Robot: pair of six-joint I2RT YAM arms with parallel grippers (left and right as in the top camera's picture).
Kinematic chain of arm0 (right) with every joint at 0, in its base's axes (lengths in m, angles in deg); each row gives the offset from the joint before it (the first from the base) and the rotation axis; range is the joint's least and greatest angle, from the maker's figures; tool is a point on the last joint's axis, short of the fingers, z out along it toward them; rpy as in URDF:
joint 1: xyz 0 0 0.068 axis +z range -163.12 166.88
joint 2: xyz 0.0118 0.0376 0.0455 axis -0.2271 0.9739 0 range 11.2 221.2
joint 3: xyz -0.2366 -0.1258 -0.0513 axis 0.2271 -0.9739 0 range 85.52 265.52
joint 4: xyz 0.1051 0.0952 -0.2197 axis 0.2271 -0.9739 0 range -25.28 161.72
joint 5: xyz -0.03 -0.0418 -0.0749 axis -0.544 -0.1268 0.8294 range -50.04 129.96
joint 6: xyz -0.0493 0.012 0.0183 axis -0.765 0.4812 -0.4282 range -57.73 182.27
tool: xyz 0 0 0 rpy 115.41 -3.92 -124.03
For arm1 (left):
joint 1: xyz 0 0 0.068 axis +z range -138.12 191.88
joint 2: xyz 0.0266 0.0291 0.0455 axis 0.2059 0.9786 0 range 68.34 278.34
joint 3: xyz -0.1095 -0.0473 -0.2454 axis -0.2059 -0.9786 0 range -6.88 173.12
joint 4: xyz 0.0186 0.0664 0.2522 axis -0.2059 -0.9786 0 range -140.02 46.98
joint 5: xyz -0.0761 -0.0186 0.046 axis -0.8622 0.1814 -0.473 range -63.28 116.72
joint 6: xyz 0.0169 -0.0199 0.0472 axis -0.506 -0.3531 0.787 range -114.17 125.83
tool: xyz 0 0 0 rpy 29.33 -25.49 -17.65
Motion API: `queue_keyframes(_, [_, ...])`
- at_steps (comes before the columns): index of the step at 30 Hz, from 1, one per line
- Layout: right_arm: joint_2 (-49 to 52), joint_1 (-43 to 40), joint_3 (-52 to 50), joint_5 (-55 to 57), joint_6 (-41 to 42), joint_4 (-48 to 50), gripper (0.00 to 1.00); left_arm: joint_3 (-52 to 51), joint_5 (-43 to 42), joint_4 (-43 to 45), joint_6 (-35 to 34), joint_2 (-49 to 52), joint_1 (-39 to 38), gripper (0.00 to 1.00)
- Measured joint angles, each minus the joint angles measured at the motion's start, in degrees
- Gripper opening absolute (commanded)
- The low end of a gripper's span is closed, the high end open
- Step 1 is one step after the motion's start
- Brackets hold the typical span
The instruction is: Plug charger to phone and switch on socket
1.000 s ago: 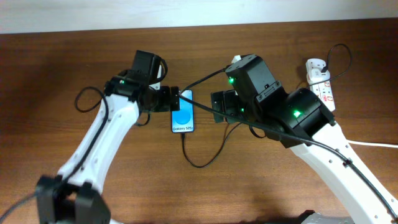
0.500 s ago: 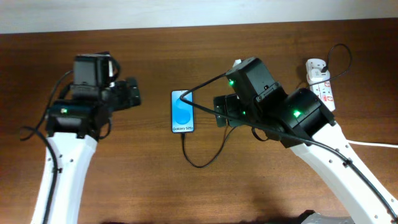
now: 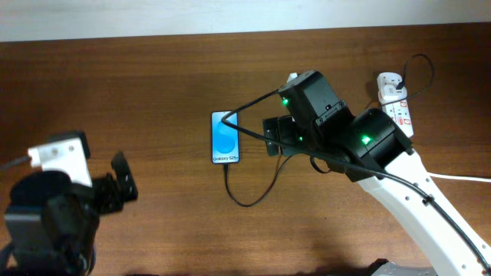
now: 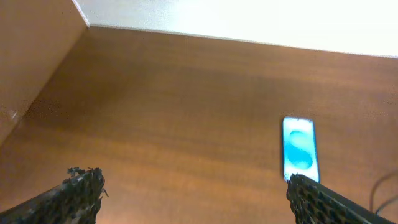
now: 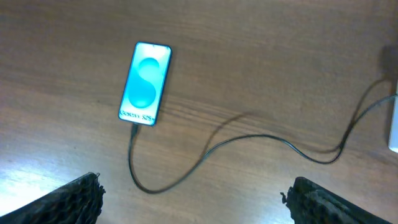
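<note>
Showing a slim, black-edged smartphone with a bright blue screen (image 3: 225, 138), flat and face-up near the middle of a brown wooden table (image 3: 153, 77). Trailing from its lower edge, a long thin black charger cable (image 5: 249, 137), looping over the wood toward a small white power strip with red marks (image 3: 397, 107) at the back right, well apart from the smartphone. Catching the right gripper (image 5: 193, 190) poised above the table just beside the smartphone, fingers spread wide with nothing between them. Catching the left gripper (image 3: 126, 176) well off at the near left, likewise spread apart and empty. Judging by the lie of the charger cable, apparently plugged in already, though too small to confirm the tip fully home. Leaving the switch as the step in hand; impossible to tell from here whether already on. Calling next for a swing of the right arm across to the power strip, one fingertip angled down, and a firm press on the correct red switch without snagging the charger cable or shoving the light power strip along the table.
</note>
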State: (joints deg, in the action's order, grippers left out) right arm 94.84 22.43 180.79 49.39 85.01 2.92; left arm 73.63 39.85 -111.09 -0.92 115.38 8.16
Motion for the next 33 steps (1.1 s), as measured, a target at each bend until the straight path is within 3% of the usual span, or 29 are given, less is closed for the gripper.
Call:
queue_keyframes(8, [0.00, 0.00, 0.00, -0.11, 0.00, 6.10, 0.99, -0.17, 0.85, -17.99, 0.28, -0.72, 0.00, 0.99])
queue_keyframes(13, [0.00, 0.00, 0.00, 2.36, 0.04, 6.91, 0.99, -0.17, -0.90, -18.69, 0.31, -0.72, 0.00, 0.99])
queue_keyframes(15, [0.00, -0.02, 0.00, 5.75, 1.79, 6.23, 0.89, -0.17, -0.98, -18.25, 0.31, -1.05, 0.00, 0.99])
queue_keyframes(18, [0.00, -1.70, 0.02, 10.51, 8.66, 2.80, 0.62, -0.17, -1.14, -18.03, 0.31, -4.55, 0.00, 1.00])
queue_keyframes(20, [0.02, -7.10, 0.02, 12.39, 13.90, -0.48, 0.31, -0.15, -1.20, -18.08, 0.31, -10.40, 0.37, 0.99])
queue_keyframes(23, [0.02, -16.52, 0.04, 11.50, 16.65, -2.16, 0.11, -0.17, -1.31, -18.05, 0.31, -19.82, 2.10, 0.99])
queue_keyframes(25, [0.02, -22.58, 0.04, 9.79, 17.64, -3.21, 0.04, -0.15, -1.31, -18.08, 0.31, -25.22, 2.56, 0.99])
queue_keyframes(33, [2.47, -45.97, 0.13, 1.44, 17.20, -5.05, 0.04, -0.15, -1.31, -18.01, 0.31, -29.22, 2.58, 0.99])
